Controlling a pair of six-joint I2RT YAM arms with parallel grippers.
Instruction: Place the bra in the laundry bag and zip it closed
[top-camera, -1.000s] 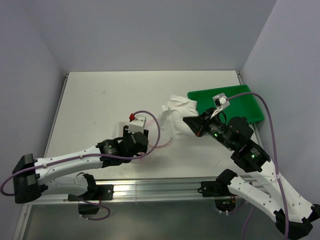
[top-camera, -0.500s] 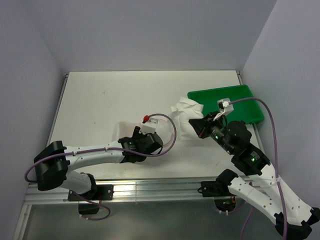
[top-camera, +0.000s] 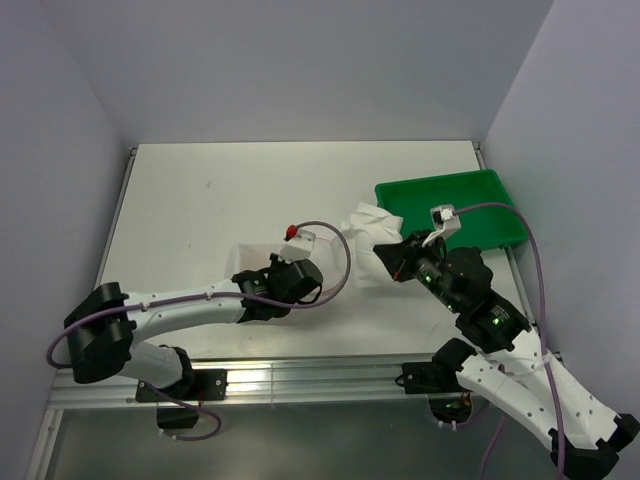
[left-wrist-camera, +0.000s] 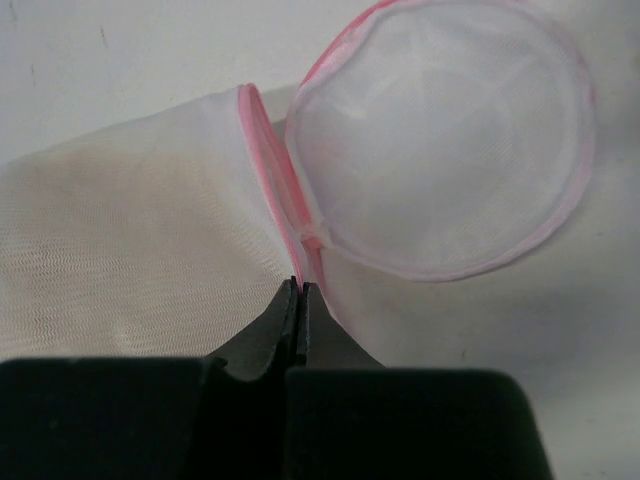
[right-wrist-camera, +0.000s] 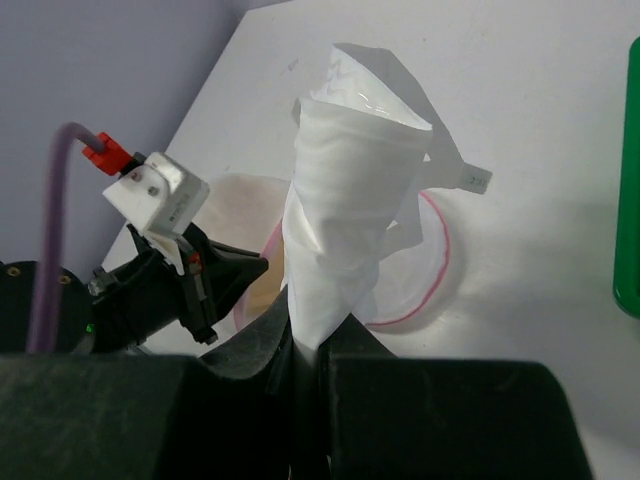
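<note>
Left pincer (left-wrist-camera: 300, 287) is closed tight, tips together, pinching the lower end of the pink zipper band (left-wrist-camera: 265, 150) of the laundry bag (left-wrist-camera: 440, 150). The mesh puckers toward the tips there. The bag lies on the desk (top-camera: 200, 200) near the middle front, just ahead of the left wrist. Its round mesh flap lies open and flat, pink edge all round, touching the bag body at the band. The bra (left-wrist-camera: 120, 250) is the white fabric in the right pincer, not yet inside the bag. The zipper is not closed and the flap stands clear of the body. Right pincer (right-wrist-camera: 305, 350) is narrow, clamped on the bottom of a white fabric bunch (right-wrist-camera: 350, 200) that stands up from it in a twisted cone. A small white tag (right-wrist-camera: 475, 178) sticks out on its right side. This bunch is the bra, separate from the bag. In the top view it sits between the two wrists, its upper edge just beside the far-left corner of the green tray (top-camera: 460, 205). The tray is at the right rear of the desk, well apart from the bag body. From the right wrist view the left pincer is low on the left, nose pointing at the bag, with the pink-rimmed flap flat on the desk behind the bunch.
</note>
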